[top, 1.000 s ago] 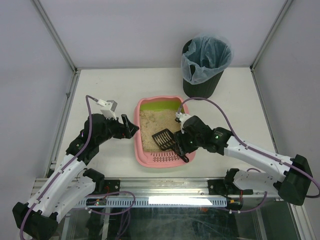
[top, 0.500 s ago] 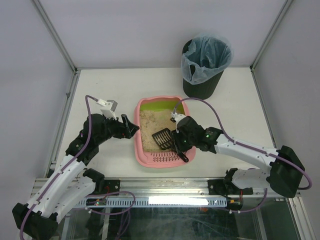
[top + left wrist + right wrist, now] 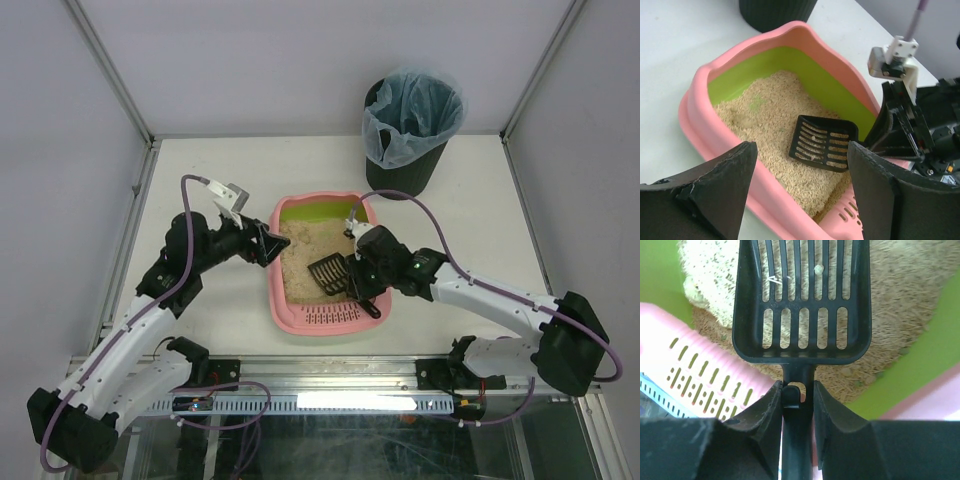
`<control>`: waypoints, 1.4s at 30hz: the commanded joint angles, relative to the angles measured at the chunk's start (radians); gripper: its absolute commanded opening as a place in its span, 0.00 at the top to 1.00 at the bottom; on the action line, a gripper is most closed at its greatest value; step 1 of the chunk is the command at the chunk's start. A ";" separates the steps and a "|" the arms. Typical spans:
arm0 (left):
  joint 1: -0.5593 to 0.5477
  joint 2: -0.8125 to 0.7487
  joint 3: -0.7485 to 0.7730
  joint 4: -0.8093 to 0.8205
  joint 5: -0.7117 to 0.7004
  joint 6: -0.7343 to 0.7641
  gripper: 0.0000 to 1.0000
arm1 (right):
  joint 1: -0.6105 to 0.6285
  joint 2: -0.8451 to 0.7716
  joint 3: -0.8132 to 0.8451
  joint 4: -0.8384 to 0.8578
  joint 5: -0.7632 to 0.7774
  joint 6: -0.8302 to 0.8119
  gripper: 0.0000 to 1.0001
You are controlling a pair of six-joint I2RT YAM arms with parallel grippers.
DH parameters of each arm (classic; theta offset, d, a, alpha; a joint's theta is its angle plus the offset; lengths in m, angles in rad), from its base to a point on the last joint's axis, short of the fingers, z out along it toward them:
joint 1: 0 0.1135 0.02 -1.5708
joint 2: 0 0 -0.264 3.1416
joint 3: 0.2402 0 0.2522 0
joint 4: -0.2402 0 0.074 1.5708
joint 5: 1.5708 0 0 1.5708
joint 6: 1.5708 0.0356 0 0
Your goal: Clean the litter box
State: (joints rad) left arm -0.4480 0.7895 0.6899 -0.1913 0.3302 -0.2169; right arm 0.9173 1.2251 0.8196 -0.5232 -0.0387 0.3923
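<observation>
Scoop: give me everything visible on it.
The scoop is black and plastic-looking, with a shallow square pan cut by long slots plus a row of short ones, and a narrow handle. It is pan-up over the beige litter inside the pink litter box, handle toward the slotted rim. A few pale crumbs sit on the slots. The right gripper pinches the handle between its fingers.

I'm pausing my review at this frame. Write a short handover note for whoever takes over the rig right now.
Left gripper: open, empty, at the litter box left rim.
Right gripper: shut on the scoop handle. The scoop head is over the litter, nearly empty.
Bin: upright, bagged, beyond the box on the right.
Done: scoop gripped.
Left: sift the litter, including a pale lump by the green wall, then tip waste into the bin. The bin's contents can't be seen.
</observation>
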 commanded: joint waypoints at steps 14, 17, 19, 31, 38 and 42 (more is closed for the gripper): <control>-0.223 0.271 0.175 0.121 0.206 0.332 0.29 | -0.156 -0.028 0.159 -0.081 -0.185 -0.085 0.89; -0.271 0.313 0.183 0.117 0.187 0.357 0.29 | -0.160 -0.031 0.163 -0.069 -0.203 -0.078 0.90; -0.304 0.337 0.192 0.108 0.154 0.378 0.29 | -0.161 -0.028 0.170 -0.068 -0.216 -0.076 0.90; -0.348 0.439 0.178 0.134 0.101 0.384 0.29 | -0.161 -0.045 0.195 -0.053 -0.245 -0.059 0.92; -0.357 0.486 0.176 0.134 0.114 0.379 0.33 | -0.161 -0.049 0.220 -0.043 -0.242 -0.051 0.93; -0.359 0.504 0.176 0.133 0.127 0.381 0.39 | -0.161 -0.053 0.221 -0.032 -0.238 -0.044 0.93</control>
State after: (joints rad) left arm -0.7933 1.2873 0.8371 -0.1108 0.4282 0.1467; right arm 0.7605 1.2106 0.9932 -0.6094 -0.2562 0.3344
